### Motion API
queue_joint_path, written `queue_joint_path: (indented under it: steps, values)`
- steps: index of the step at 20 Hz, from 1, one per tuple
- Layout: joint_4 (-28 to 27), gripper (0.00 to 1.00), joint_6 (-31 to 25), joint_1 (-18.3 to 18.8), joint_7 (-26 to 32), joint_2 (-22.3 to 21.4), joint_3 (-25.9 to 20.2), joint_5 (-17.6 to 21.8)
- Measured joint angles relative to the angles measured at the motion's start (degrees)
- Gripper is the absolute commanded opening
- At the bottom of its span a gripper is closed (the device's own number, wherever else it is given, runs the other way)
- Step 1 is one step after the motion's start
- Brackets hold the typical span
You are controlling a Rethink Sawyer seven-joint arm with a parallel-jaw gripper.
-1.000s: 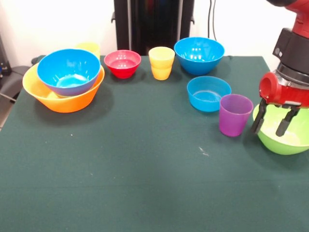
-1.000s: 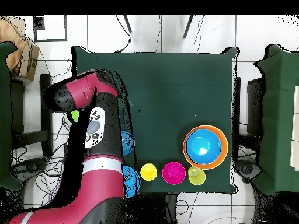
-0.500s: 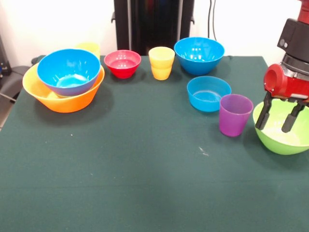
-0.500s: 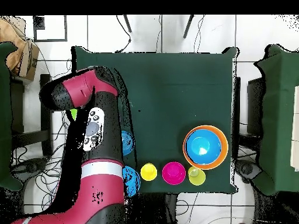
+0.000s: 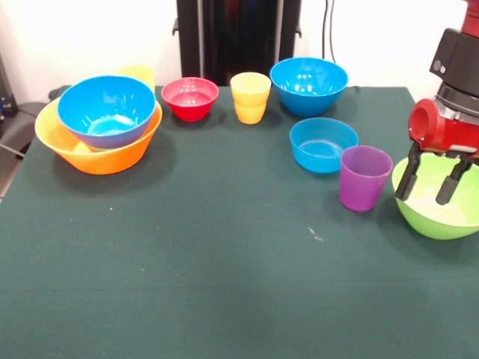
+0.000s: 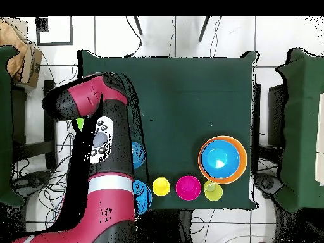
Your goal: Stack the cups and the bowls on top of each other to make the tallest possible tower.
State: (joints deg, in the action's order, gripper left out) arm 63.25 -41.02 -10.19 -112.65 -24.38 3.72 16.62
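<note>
The tower is a huge orange-yellow bowl (image 5: 96, 153) at the left with a large blue bowl (image 5: 107, 111) nested in it; from overhead, the orange bowl (image 6: 240, 150) and the blue bowl (image 6: 217, 158) sit at the right. A yellow cup (image 5: 137, 74) peeks out behind them. Along the back stand a small red bowl (image 5: 190, 97), a yellow cup (image 5: 250, 97) and a large blue bowl (image 5: 308, 85). A shallow blue bowl (image 5: 323, 144) and the purple cup (image 5: 364, 177) sit right of centre. My gripper (image 5: 428, 183) hangs open over the left part of the lime green bowl (image 5: 441, 217).
In the overhead view my arm (image 6: 101, 158) covers the table's left side and hides the gripper, the purple cup and most of the green bowl (image 6: 80, 124). The green bowl sits close to the table's edge. A black chair (image 5: 15, 127) stands beside the table.
Since a second ago my gripper has shifted a little to the right, further over the green bowl, staying open. In the last half second nothing moved. No bowl or cup moved.
</note>
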Motion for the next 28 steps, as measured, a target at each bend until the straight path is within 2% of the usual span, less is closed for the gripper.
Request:
queue_joint_path:
  steps: [18, 28]
  values:
    - [0.39, 1.00, 0.00, -0.02, 0.00, -0.19, -0.16, 0.00]
    - [4.71, 1.00, 0.00, -0.01, 0.00, -2.14, -0.83, 0.00]
